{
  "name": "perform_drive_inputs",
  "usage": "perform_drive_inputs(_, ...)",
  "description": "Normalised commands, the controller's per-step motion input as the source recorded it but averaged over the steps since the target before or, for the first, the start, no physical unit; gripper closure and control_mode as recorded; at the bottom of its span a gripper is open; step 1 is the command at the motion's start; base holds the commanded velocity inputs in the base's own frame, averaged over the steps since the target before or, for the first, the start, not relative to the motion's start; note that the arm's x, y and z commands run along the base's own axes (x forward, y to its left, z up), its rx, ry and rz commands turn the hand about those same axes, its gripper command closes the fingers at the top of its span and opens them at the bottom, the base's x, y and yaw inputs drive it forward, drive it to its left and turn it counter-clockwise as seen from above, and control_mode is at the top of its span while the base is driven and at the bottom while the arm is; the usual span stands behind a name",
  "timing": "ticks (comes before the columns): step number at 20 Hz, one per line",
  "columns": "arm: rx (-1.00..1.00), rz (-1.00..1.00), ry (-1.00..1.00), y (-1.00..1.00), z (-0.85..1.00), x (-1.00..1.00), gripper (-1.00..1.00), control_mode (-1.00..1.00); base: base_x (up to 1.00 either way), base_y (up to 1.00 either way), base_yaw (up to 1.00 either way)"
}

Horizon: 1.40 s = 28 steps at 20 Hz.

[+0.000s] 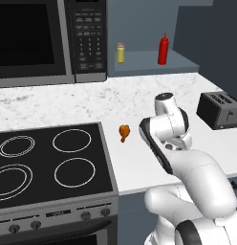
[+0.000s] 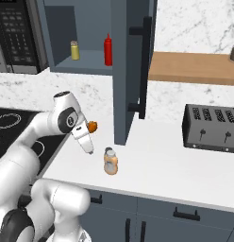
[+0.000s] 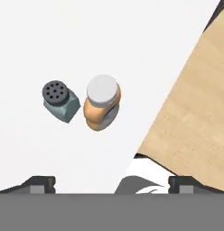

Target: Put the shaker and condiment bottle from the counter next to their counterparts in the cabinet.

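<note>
In the hand view I look straight down on the shaker, pale grey-blue with a dark holed cap, standing on the white counter. The orange-tan condiment bottle with its whitish cap stands right beside it, touching or nearly so. My gripper hovers above them, open and empty, its fingertips set wide apart. From the right base view the gripper points down just left of the condiment bottle. Up in the cabinet stand the counterparts: a yellow shaker and a red squeeze bottle.
The cabinet door stands open, reaching down only as far as the cabinet floor. A small orange drumstick-like item lies beside the stove. A black toaster sits to the right and a microwave to the left of the niche.
</note>
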Motion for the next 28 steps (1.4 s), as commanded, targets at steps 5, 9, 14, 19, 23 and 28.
perform_drive_inputs(5,-0.20,-0.42,-0.08,-0.02,-0.31,0.11,-1.00,-1.00,0.00,0.00,0.00)
perform_drive_inputs(9,-0.20,-0.30,-0.17,0.00,-0.22,0.00,-1.00,-1.00,0.00,0.00,0.00)
perform_drive_inputs(14,-0.11,0.01,-0.21,-0.24,-0.10,-0.35,-1.00,-1.00,0.00,0.00,0.00)
perform_drive_inputs(19,-0.09,0.00,-0.23,-0.06,0.00,-0.34,-1.00,-1.00,0.00,0.00,0.00)
perform_drive_inputs(23,-0.09,0.00,-0.07,0.00,-0.15,-0.01,-1.00,-1.00,0.00,0.00,0.00)
perform_drive_inputs(28,-0.05,-0.01,0.00,0.00,-0.16,0.01,-1.00,-1.00,0.00,0.00,0.00)
